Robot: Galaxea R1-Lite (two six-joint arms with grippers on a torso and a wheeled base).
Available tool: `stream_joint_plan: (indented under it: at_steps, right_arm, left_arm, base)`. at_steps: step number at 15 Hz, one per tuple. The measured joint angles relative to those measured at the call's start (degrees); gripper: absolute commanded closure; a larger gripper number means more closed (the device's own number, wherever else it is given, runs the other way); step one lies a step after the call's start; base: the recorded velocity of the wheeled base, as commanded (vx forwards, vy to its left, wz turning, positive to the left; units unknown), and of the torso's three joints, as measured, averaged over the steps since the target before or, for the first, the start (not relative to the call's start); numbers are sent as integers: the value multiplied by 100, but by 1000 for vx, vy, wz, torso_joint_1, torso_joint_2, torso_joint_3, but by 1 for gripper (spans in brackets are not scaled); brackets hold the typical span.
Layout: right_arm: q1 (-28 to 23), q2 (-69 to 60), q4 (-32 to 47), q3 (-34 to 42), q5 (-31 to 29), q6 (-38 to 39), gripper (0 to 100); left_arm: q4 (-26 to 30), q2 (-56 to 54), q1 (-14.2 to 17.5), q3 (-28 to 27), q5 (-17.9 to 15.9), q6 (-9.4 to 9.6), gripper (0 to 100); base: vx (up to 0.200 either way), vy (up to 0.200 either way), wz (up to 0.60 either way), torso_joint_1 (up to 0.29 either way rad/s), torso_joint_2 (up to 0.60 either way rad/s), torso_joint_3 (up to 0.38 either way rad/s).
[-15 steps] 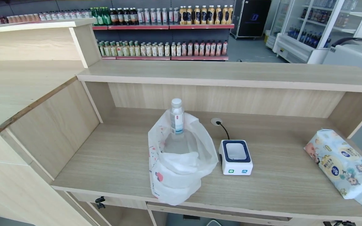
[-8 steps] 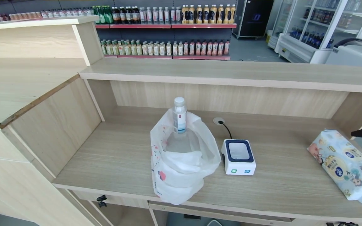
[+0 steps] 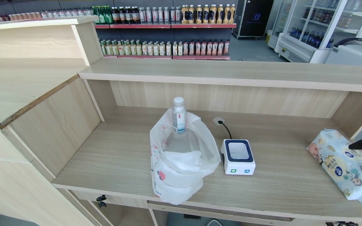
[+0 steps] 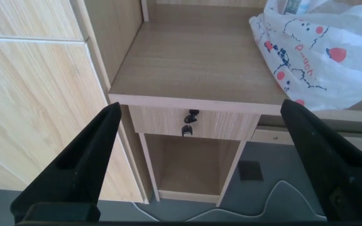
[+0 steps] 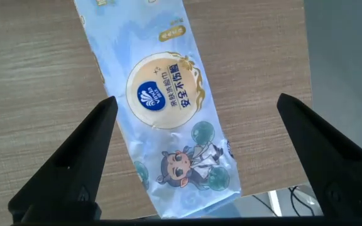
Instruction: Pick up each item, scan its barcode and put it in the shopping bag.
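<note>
Head view: a white bag (image 3: 181,169) upright in the middle of the surface (image 3: 121,157), with a bottle (image 3: 179,116) already standing inside, cap poking out the top. Just beside the bag, on the right arm's side, a small white scanner (image 3: 238,157), window facing up. Well apart, at the right end, a pack of tissues (image 3: 347,166) lying flat, not yet in the bag. Above its far part, the tip of the right hand (image 3: 357,146).

Left wrist view: left hand (image 4: 200,163) wide open, holding nothing, high in front of the surface's edge, over a drawer (image 4: 193,122) with a key, the bag near.

Right wrist view: right hand wide open, one finger on each side of the pack, above it and seemingly not touching.

Step in hand, most likely: picking up the pack. Next: go straight down, close softly across the narrow width, lift, then carry over to the scanner window. No barcode to spot on the top side; maybe underneath, so maybe a turn needed.
</note>
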Motion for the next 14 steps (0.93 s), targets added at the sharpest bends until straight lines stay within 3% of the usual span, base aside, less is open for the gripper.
stream_joint_plan:
  at_steps: [14]
  right_arm:
    - [507, 902, -321, 48, 408, -276, 0]
  left_arm:
    - [0, 0, 0, 0, 0, 0, 0]
  base:
    - [0, 0, 0, 0, 0, 0]
